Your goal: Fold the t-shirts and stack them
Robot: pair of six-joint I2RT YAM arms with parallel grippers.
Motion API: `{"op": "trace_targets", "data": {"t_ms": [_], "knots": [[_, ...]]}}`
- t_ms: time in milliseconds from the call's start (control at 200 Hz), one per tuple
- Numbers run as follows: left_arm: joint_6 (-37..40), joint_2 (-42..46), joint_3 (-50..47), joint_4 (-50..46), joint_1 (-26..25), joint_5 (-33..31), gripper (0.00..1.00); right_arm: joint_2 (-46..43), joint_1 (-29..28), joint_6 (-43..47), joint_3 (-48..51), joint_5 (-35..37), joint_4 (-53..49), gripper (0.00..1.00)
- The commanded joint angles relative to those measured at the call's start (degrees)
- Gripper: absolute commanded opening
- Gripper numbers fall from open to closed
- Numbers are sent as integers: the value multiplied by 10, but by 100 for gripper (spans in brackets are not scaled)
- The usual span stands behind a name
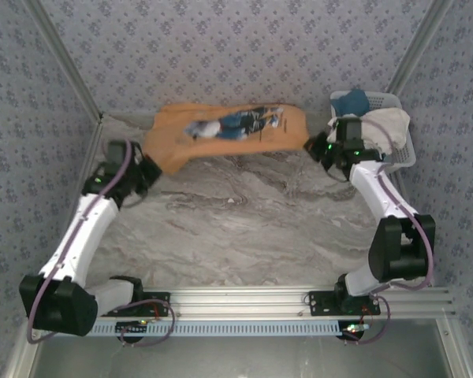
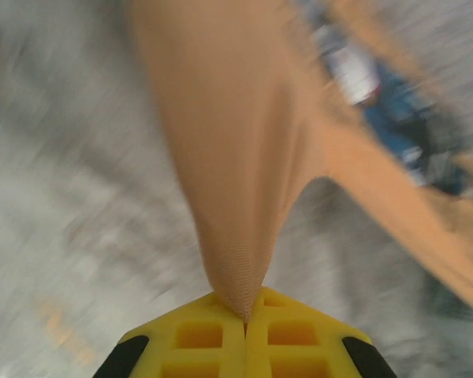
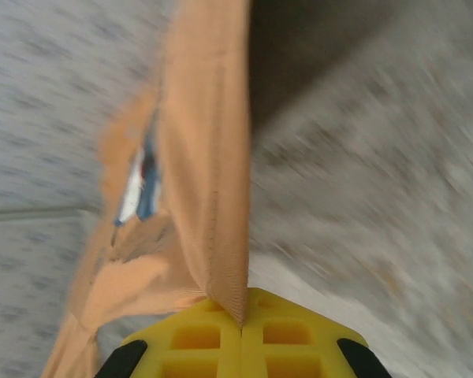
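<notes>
Top external: fixed, high behind the arm bases, angled down over the whole table (image 1: 236, 236) to its far edge.
Left wrist: very close, sighting past the left gripper (image 2: 246, 316) along the orange-tan t-shirt (image 2: 229, 157).
Right wrist: very close, past the right gripper (image 3: 242, 316).
Shared: that shirt, table surface.

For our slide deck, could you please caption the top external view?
The left gripper and right gripper hold the orange t-shirt stretched between them over the table, white basket nearby.
</notes>
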State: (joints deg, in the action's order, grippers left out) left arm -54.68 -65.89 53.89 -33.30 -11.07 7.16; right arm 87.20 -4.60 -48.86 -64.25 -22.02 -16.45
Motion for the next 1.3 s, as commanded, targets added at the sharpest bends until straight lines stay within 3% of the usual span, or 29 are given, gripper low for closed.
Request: {"op": "trace_targets", "data": {"t_ms": [0, 130, 305, 620, 714, 829, 1099, 1294], "knots": [[-54, 38, -72, 46, -31, 16, 0, 34, -11, 41, 26, 4, -31, 0], [-112, 41, -151, 29, -46, 31, 0, 73, -28, 95, 36, 24, -103, 0], [-172, 88, -196, -39, -75, 16, 0, 30, -46, 99, 73, 78, -142, 0], [-275, 156, -200, -154, -174, -5, 0, -56, -63, 141, 87, 183, -263, 0], [-288, 157, -189, -211, -205, -18, 0, -66, -57, 159, 95, 197, -279, 0], [-319, 153, -209, -217, -241, -4, 0, -67, -52, 171, 106, 205, -288, 0], [-328, 115, -218, -190, -255, 29, 0, -67, -45, 167, 112, 250, -307, 0], [-332, 117, -219, -216, -262, 7, 0, -50, -42, 169, 100, 254, -306, 0]]}}
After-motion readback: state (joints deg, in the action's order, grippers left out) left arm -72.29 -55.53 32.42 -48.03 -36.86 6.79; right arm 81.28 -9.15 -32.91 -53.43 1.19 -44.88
